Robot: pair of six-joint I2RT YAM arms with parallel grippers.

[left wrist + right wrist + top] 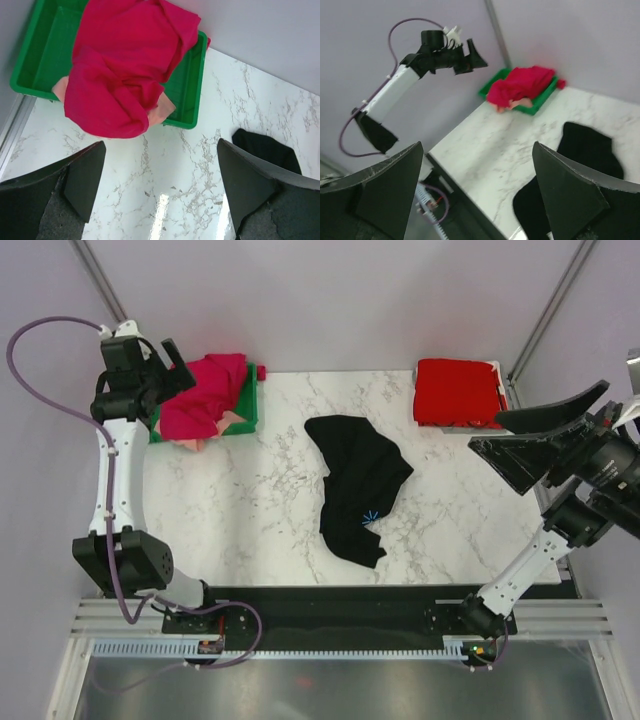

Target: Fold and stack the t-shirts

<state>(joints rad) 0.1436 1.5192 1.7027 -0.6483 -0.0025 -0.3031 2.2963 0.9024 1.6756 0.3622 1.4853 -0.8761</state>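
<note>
A crumpled black t-shirt (355, 485) with a small light-blue logo (368, 517) lies in the middle of the marble table (250, 530). A folded bright red t-shirt (458, 392) sits at the back right corner. A magenta t-shirt (205, 395) is heaped over a peach one (200, 443) on the green bin (250, 400) at the back left. My left gripper (183, 365) hovers open over the bin's near edge; its wrist view shows the magenta t-shirt (125, 75), a bit of the peach one (162, 107) and an empty gap between the fingers of the gripper (161, 150). My right gripper (485, 432) hangs open and empty above the table's right side.
The right wrist view looks across the table at the black t-shirt (587, 150), the green bin (540, 102) and the raised left arm (440, 55). Frame posts stand at both back corners. A dark rail (330, 615) with both arm bases runs along the near edge.
</note>
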